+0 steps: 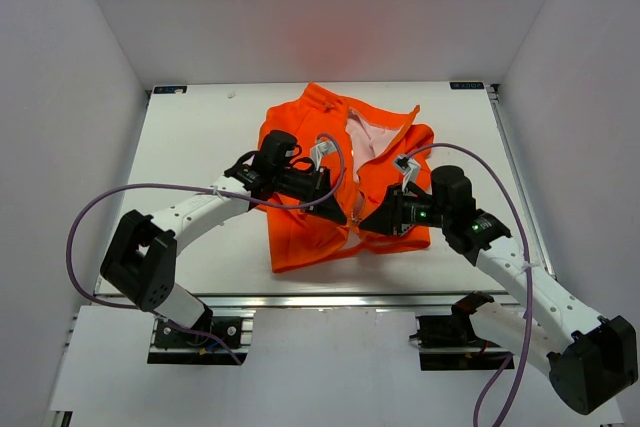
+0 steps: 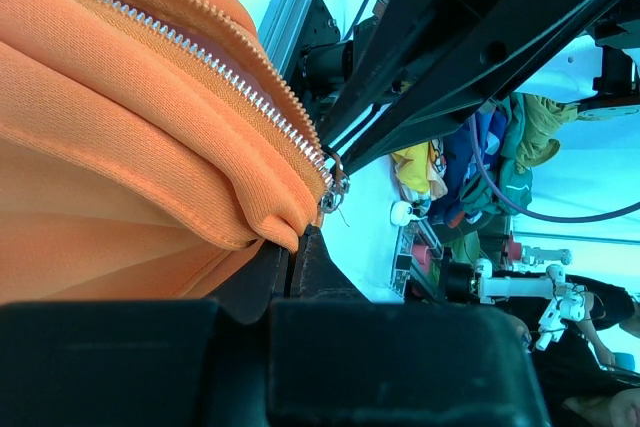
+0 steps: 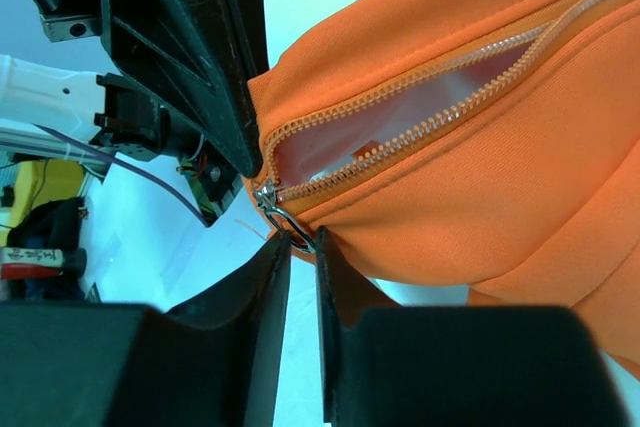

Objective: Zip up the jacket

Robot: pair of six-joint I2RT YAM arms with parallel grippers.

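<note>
Black fingertips of the right gripper (image 3: 302,247) closing on the metal pull tab (image 3: 285,222) at the foot of the zipper (image 3: 430,117); left gripper (image 2: 292,255) clamped on the orange hem (image 2: 255,222) just beside the slider (image 2: 331,187). Jacket (image 1: 310,237) lies mid-way across the table (image 1: 200,137), collar end away from the arms, front mostly unzipped, pale lining showing. Recommended handling, as I judge it: left holds the hem taut and anchored while right draws the tab straight along the teeth toward the collar, clear of the lining.

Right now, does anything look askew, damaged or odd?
No damage shows. The jacket lies rumpled and skewed, its zipper open from the slider near the hem, lining showing. The left claw pinches the hem; the right claw is closing on the zipper pull.
</note>
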